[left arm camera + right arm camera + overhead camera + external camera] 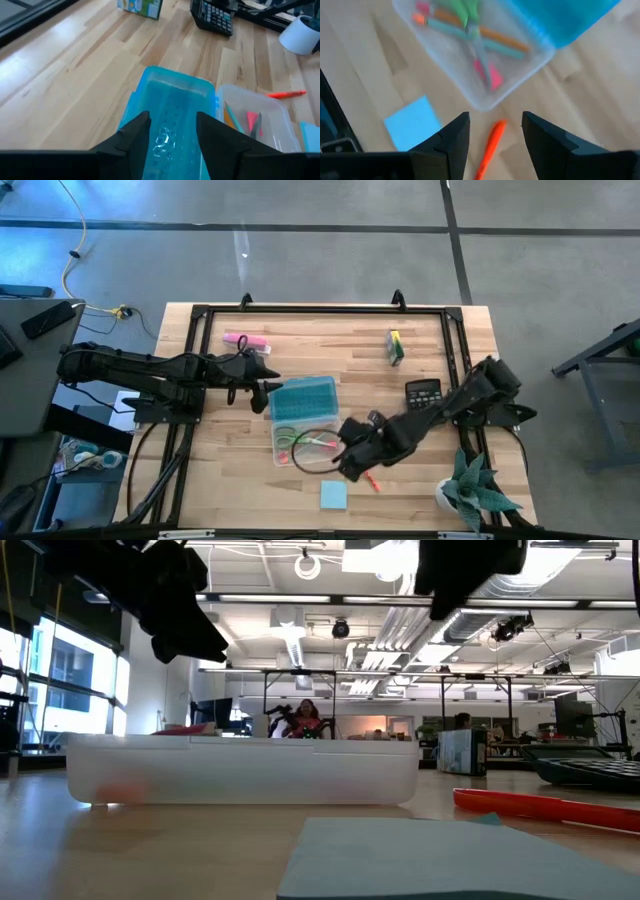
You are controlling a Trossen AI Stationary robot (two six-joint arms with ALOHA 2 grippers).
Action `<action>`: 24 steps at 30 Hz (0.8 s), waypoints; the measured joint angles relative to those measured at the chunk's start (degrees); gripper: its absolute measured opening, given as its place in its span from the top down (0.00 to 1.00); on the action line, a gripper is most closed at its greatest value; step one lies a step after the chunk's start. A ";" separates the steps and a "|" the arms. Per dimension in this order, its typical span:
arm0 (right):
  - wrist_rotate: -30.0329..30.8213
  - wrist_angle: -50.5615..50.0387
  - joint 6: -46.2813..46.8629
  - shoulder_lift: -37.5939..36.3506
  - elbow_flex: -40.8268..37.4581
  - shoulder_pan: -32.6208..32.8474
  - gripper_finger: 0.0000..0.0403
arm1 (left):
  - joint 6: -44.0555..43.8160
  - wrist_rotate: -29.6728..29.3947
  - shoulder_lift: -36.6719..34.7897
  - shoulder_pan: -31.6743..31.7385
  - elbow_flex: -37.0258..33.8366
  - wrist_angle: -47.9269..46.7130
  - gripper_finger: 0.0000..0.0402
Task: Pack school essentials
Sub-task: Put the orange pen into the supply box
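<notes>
On the pale wooden bench [420, 470] sits a clear plastic box [300, 442] with rounded corners. Its translucent blue lid [303, 400] lies open beyond the box's far edge. Inside lie green-handled scissors [470, 15], thin pencils [495, 37] and a small pink piece. The left hand [262, 390] hovers at the lid's edge, its dark fingers narrowly parted, gripping nothing. The right hand [352, 463] hangs beside the box with fingers partly open, above the slim orange-red pen [490, 147]. The flat light-blue square note pad [333, 495] lies nearby, and the green-yellow block [395, 347] well apart.
</notes>
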 joint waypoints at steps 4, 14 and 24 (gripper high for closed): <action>-2.10 0.13 4.66 3.34 -0.12 1.75 0.57 | -0.15 2.09 0.00 0.00 0.00 -0.83 0.61; -2.51 1.25 16.66 7.28 -2.10 4.93 0.57 | -0.83 5.17 0.00 -2.19 0.00 -1.40 0.61; -3.55 2.77 21.49 12.62 -2.12 4.76 0.57 | -2.31 4.46 0.00 -5.11 0.00 -1.40 0.61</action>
